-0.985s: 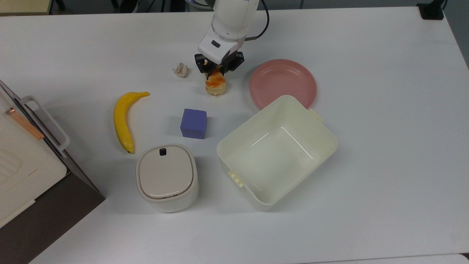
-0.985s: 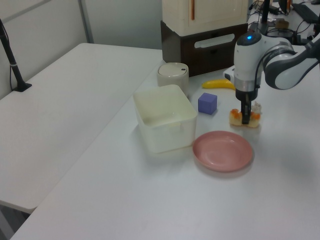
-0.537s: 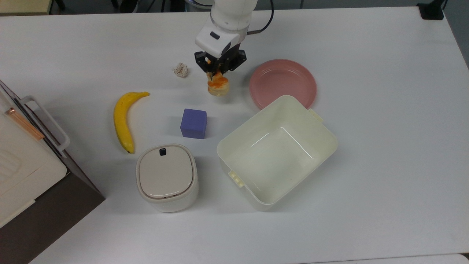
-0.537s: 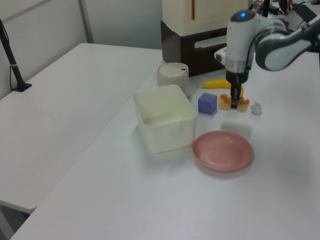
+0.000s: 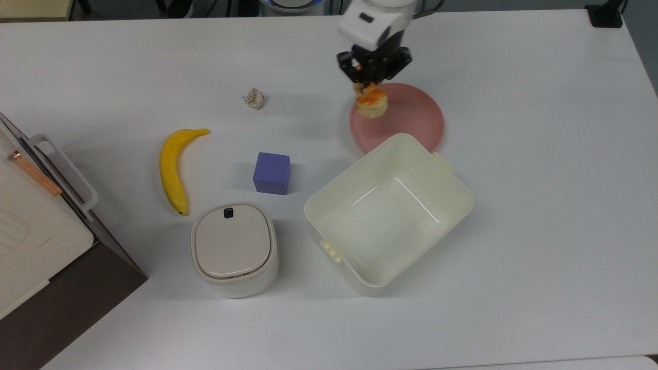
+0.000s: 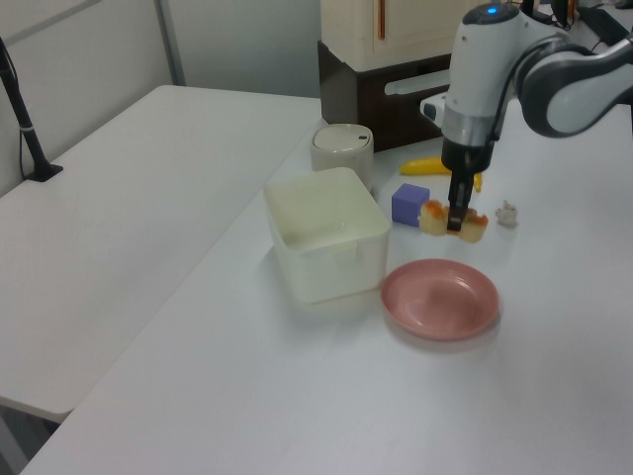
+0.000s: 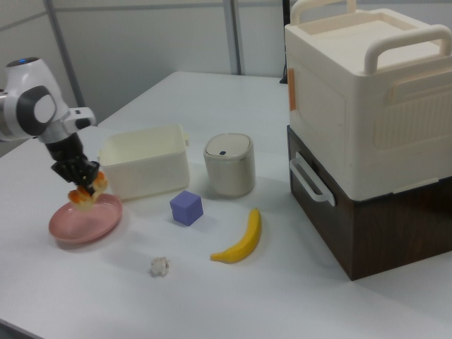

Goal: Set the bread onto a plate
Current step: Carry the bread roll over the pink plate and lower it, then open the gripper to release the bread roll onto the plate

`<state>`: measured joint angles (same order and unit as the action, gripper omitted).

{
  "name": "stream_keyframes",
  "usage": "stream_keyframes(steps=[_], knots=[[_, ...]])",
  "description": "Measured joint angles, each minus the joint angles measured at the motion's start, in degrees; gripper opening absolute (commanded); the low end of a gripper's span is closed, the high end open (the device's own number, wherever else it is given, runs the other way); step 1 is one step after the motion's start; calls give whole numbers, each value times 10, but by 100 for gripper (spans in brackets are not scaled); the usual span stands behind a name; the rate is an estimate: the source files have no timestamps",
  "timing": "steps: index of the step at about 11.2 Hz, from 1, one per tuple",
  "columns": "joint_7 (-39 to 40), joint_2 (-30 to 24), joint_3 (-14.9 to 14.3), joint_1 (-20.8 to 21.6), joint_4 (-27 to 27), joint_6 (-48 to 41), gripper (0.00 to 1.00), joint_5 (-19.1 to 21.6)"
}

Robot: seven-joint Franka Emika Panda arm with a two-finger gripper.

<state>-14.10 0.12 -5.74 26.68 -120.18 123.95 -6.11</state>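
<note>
Above the plate [image 5: 411, 115], the downward-pointing gripper [image 5: 371, 86] clasps the bread [image 5: 372, 104]

Bread [image 5: 372, 105]: one, in my grip
Plate [image 5: 406, 115]: one
Banana [image 5: 172, 169]: one
Purple cube [image 5: 271, 173]: one
Paper ball [image 5: 254, 98]: one
Cream tub [image 5: 389, 213]: one
Lidded canister [image 5: 234, 248]: one

a white table [image 5: 540, 216] is seen under even, diffuse light, with only soft shadows cast on it. a second white table [image 6: 109, 228] is set beside it, well to the left view's left, and a black pole [image 6: 22, 119] is clamped at its far edge. pale grey wall panels [image 7: 155, 42] divided by vertical metal posts [image 7: 232, 35] are seen behind the tables in the right view. a dark strip of floor [image 5: 488, 5] is visible past the far table edge in the top view.
</note>
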Motion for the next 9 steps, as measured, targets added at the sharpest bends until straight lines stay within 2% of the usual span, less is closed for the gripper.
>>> stream_keyframes(steps=[2,5,6,7,8,9], knots=[[-29,12,1,31,-1,0,0,0],[-33,49,-1,38,0,0,0,-2],[-33,61,-1,37,0,0,14,-4],[-33,70,-2,36,1,0,42,-6],[-33,74,-2,36,2,0,76,-6],[-33,74,-2,36,2,0,87,-7]])
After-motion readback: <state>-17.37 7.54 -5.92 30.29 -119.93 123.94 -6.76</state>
